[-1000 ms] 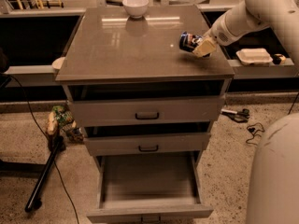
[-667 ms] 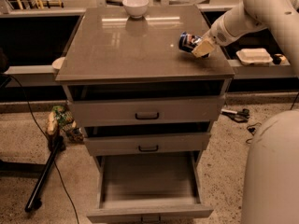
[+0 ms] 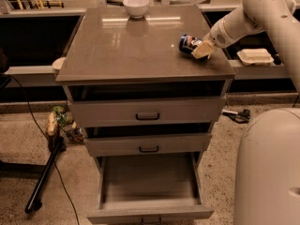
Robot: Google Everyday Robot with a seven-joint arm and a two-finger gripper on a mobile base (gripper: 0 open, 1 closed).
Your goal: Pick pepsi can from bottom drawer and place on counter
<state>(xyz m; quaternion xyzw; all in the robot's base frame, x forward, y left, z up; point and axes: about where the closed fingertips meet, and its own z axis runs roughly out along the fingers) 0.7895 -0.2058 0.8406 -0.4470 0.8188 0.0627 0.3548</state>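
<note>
The pepsi can point(image 3: 187, 42) lies tilted on the right side of the counter point(image 3: 136, 46), close to its right edge. My gripper point(image 3: 199, 48) reaches in from the right and its pale fingers are opening at the can's near end. The bottom drawer point(image 3: 150, 213) is pulled wide open below, and its flat floor shows nothing on it. The two upper drawers stand slightly open.
A white bowl point(image 3: 136, 6) sits at the counter's back edge. A white container point(image 3: 255, 56) rests on the pale ledge to the right. My base point(image 3: 267, 168) fills the lower right. A black pole point(image 3: 44, 177), cables and a small colourful object point(image 3: 61, 121) lie on the floor to the left.
</note>
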